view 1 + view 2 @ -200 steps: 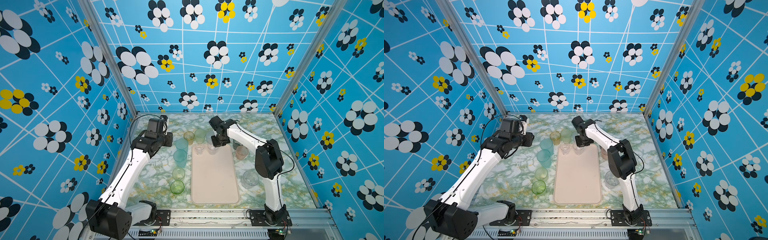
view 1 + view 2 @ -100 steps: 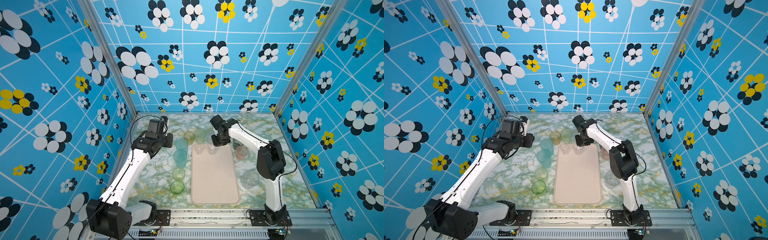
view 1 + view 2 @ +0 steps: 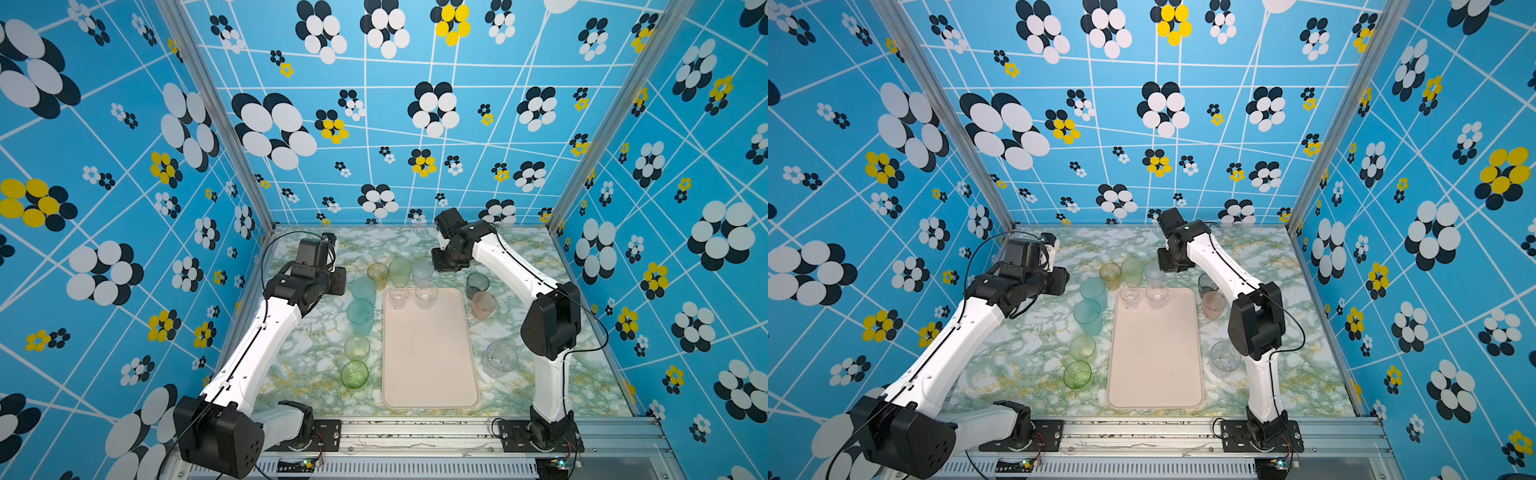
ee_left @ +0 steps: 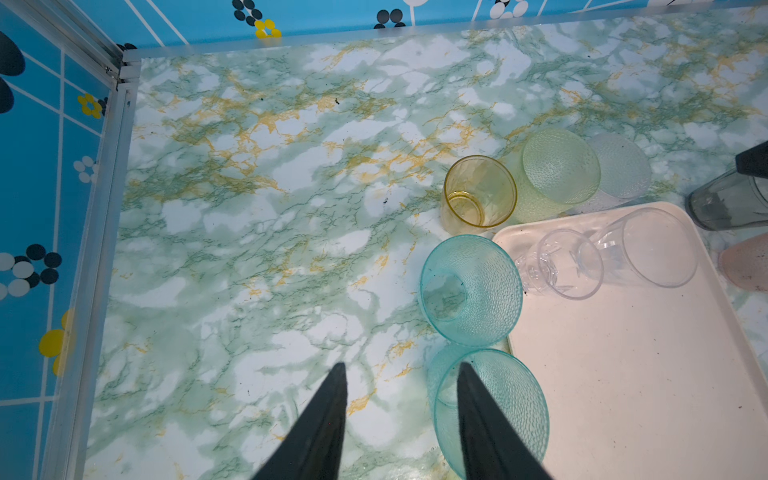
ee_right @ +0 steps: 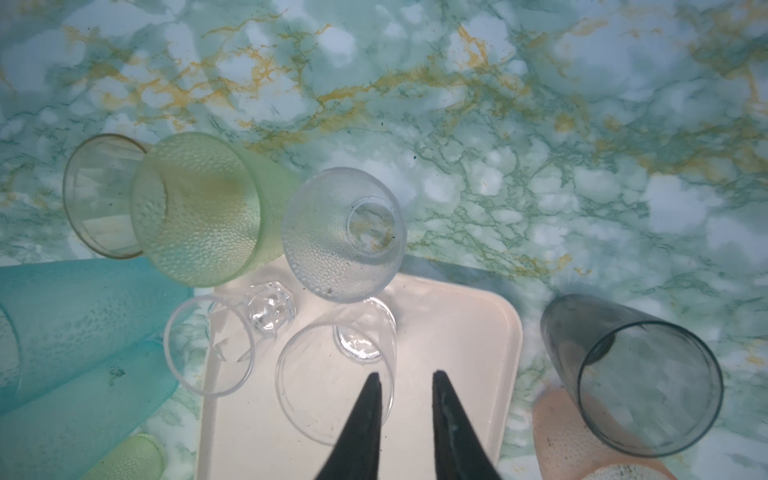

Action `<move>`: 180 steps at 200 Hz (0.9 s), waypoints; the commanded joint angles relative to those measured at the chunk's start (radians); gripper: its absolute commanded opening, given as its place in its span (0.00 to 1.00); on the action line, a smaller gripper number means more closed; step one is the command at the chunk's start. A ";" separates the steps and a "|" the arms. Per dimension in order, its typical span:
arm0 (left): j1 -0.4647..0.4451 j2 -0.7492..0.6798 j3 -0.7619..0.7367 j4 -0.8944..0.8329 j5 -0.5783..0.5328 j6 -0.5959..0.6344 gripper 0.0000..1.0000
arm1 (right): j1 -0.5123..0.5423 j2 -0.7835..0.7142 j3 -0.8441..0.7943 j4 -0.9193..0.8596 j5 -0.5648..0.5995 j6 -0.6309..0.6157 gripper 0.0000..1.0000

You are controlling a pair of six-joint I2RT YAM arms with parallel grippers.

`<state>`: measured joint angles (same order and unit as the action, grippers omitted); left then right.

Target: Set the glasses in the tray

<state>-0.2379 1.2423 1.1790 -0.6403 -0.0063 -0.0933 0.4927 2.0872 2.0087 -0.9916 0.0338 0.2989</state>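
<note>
Black right fingers (image 5: pixel 361 424), slightly apart, hover empty well above the table; left fingers (image 4: pixel 320 432), apart, hover beside teal glasses (image 4: pixel 469 291)

In both top views, the left claw (image 4: pixel 401 365) and right claw (image 5: pixel 405 376) are concealed beneath the wrists (image 3: pixel 455 249). In the right wrist view, the pink tumbler (image 5: pixel 557 440) and teal tumblers (image 5: pixel 83 316) are cut by the frame edge; in the left wrist view, the smoky grey tumbler (image 4: pixel 723 203) likewise.

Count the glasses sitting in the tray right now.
2. Smaller clear glass at the far end of the tray, on the left-arm side; larger clear glass beside it. Tray floor fully visible, none hidden.
</note>
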 commanded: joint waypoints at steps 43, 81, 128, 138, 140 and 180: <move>-0.001 -0.006 -0.004 -0.007 0.005 0.012 0.45 | -0.011 0.204 0.241 -0.142 -0.026 -0.038 0.27; 0.003 -0.009 -0.005 -0.011 0.000 0.016 0.45 | -0.011 0.266 0.308 -0.166 -0.010 -0.038 0.27; 0.009 -0.003 -0.007 -0.010 0.002 0.020 0.45 | -0.016 0.317 0.358 -0.184 -0.005 -0.040 0.27; 0.009 -0.001 -0.006 -0.008 0.003 0.020 0.45 | -0.016 0.327 0.369 -0.189 -0.005 -0.040 0.27; 0.009 -0.001 -0.006 -0.009 0.003 0.020 0.45 | -0.017 0.330 0.371 -0.189 -0.005 -0.040 0.27; 0.014 0.000 -0.004 -0.010 0.005 0.023 0.45 | -0.021 0.367 0.417 -0.203 -0.002 -0.039 0.26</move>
<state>-0.2352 1.2423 1.1790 -0.6411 -0.0067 -0.0853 0.4797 2.4195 2.3856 -1.1500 0.0170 0.2687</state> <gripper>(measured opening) 0.451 0.261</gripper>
